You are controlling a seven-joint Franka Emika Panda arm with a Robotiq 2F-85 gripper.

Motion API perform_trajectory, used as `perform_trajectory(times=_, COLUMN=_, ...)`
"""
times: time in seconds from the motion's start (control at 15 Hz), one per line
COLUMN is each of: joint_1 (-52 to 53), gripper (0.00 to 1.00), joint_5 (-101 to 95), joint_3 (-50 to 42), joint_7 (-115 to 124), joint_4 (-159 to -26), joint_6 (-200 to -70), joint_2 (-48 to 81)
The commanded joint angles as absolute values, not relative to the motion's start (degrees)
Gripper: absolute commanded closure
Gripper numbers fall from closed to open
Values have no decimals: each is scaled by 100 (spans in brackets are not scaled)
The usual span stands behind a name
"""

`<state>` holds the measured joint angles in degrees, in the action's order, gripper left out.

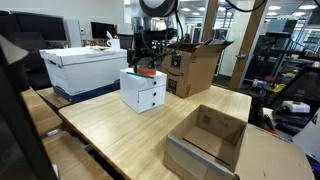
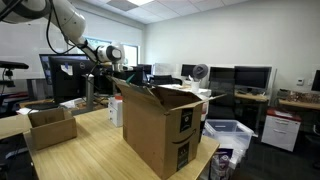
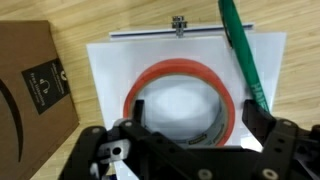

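Note:
In the wrist view an orange tape roll [image 3: 180,100] lies flat on top of a white drawer box [image 3: 110,65]. A green pen [image 3: 245,60] lies beside the roll on the same top. My gripper [image 3: 195,125] is open just above the roll, with one finger over its hole and the other outside it. I cannot tell whether the fingers touch it. In an exterior view the gripper [image 1: 146,60] hangs right over the white drawer box [image 1: 143,92] and the tape [image 1: 147,72]. The arm and gripper [image 2: 118,62] also show behind a large cardboard box.
An open cardboard box [image 1: 206,142] stands at the near table edge. A taller cardboard box [image 1: 196,66] stands behind the drawer box, and a corner of it shows in the wrist view [image 3: 35,85]. A white storage box [image 1: 85,68] stands to the side. The table [image 1: 110,130] is wooden.

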<state>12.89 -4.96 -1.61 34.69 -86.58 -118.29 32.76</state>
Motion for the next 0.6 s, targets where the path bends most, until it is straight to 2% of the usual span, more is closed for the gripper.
perform_trajectory(times=0.0, joint_1=1255, gripper=0, joint_5=-416, joint_3=-134, joint_7=3428, joint_4=-8615, joint_6=-11499, joint_2=3141)
perform_trajectory(times=0.53, joint_1=1217, gripper=0, joint_5=-431, joint_3=-137, joint_7=3397, joint_4=-8317, joint_6=-11112, joint_2=3113)
